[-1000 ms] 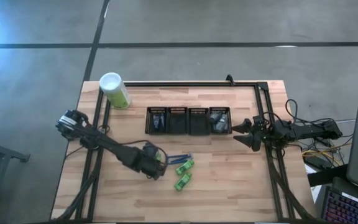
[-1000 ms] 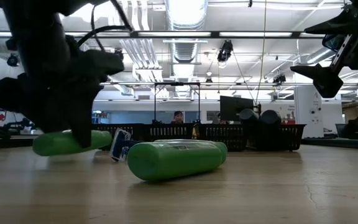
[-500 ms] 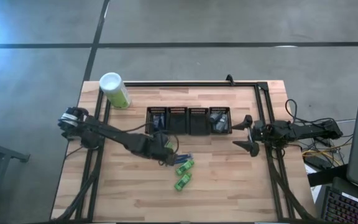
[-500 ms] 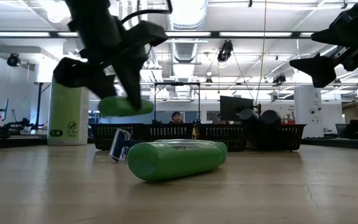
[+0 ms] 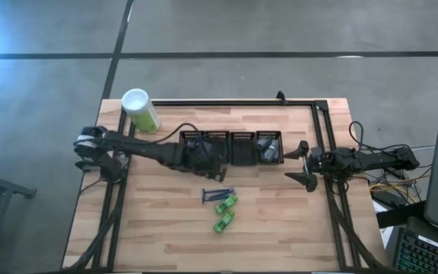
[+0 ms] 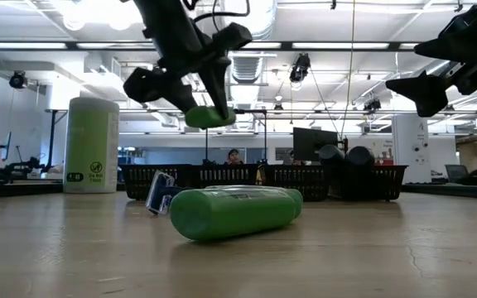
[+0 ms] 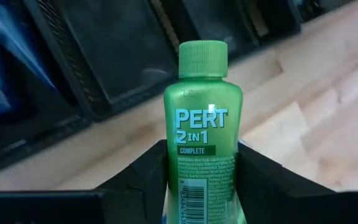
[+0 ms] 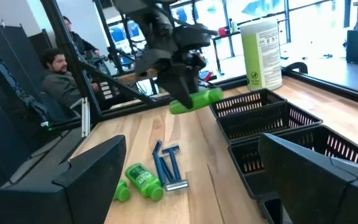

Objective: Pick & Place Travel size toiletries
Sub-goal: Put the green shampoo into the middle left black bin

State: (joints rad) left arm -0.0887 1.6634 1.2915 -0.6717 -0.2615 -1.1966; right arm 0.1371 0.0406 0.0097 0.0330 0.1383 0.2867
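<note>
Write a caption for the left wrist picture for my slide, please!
The left gripper holds a green Pert bottle above the black mesh bins.

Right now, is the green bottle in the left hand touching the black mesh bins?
Apart. The low view shows the green bottle held by the left hand well above the black mesh bins, with room background visible between them.

Left pincer [image 7: 202, 177] has a green Pert 2-in-1 bottle [image 7: 202, 137] clamped between its fingers [image 7: 148, 174], cap at 12 o'clock, over the black mesh bins [image 7: 123, 56] and the desk [image 7: 328, 106].
</note>
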